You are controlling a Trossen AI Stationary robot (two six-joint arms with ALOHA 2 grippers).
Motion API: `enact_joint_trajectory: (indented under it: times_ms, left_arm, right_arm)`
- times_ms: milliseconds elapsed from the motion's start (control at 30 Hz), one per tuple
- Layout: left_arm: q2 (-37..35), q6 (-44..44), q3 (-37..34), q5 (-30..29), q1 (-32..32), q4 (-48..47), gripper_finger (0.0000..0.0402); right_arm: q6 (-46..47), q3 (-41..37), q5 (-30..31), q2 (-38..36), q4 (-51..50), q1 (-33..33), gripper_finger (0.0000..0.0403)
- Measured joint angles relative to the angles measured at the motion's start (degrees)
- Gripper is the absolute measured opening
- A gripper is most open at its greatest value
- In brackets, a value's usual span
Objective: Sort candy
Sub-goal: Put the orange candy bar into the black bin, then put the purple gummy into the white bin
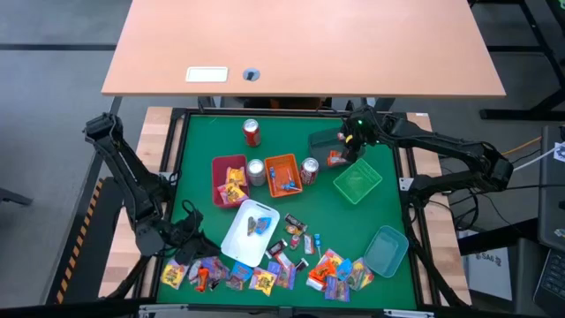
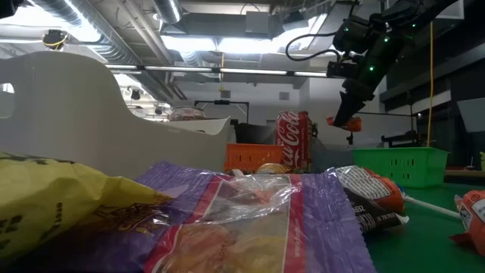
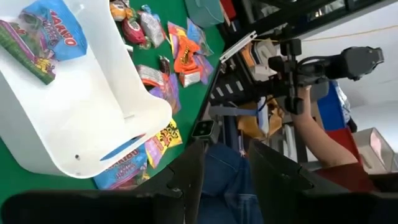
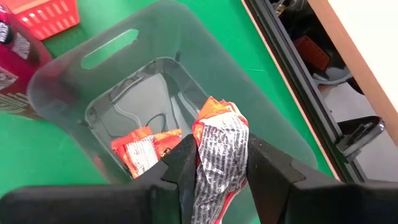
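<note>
Many wrapped candy pieces [image 1: 265, 274] lie along the table's near edge, and two more lie in a white tray [image 1: 238, 243]. My right gripper [image 4: 219, 143] hovers at the far right over a grey see-through tray [image 4: 124, 68] and is shut on an orange-red and silver candy [image 4: 217, 134]. Another orange candy [image 4: 143, 149] lies on that tray's floor. My left gripper [image 3: 225, 149] is open near the table's near left corner [image 1: 190, 231], beside the white tray [image 3: 81, 118], with nothing between its fingers. My right gripper pinches the candy's crinkled wrapper about its middle [image 4: 217, 165] between its two fingers. The fingers slant down from the table's right side. One end of the wrapper [image 4: 217, 115] sticks out past the fingertips. The candy is lifted clear above the grey tray [image 2: 342, 121].
A pink tray [image 1: 217, 168], an orange tray [image 1: 271, 162] and a green tray [image 1: 357, 181] stand mid-table, with a teal tray [image 1: 386, 250] at the near right. Three soda cans [image 1: 252, 132], [image 1: 256, 170], [image 1: 309, 170] stand among them. A person [image 3: 323, 143] is beyond the table's edge.
</note>
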Motion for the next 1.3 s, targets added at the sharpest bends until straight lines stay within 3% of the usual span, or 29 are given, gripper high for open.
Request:
enact_joint_trajectory:
  times_ms: [167,400,600,767,867,1300]
  left_arm:
    - [0.0,1.1,0.0,0.1,0.0,-0.5,0.0117]
    - [0.9,3.0,0.0,0.6,0.0,-1.7,0.0117]
    - [2.7,3.0,0.0,8.2,0.1,-4.3,0.0117]
    - [6.1,3.5,0.0,12.7,0.1,-8.8,0.0117]
    - [8.9,8.7,0.0,15.0,0.1,-9.0,0.0117]
    - [17.0,19.3,0.0,17.9,-0.1,-8.1,0.0117]
  right_arm:
    - [-0.1,0.0,1.6,0.0,-0.1,0.0,0.0137]
    - [-0.9,0.0,1.7,0.0,-0.1,0.0,0.0212]
    - [-0.9,0.0,1.7,0.0,-0.1,0.0,0.0256]
    - [-0.9,0.0,1.6,0.0,-0.1,0.0,0.0266]
    - [-0.9,0.0,1.6,0.0,-0.1,0.0,0.0266]
    - [-0.9,0.0,1.6,0.0,-0.1,0.0,0.0266]
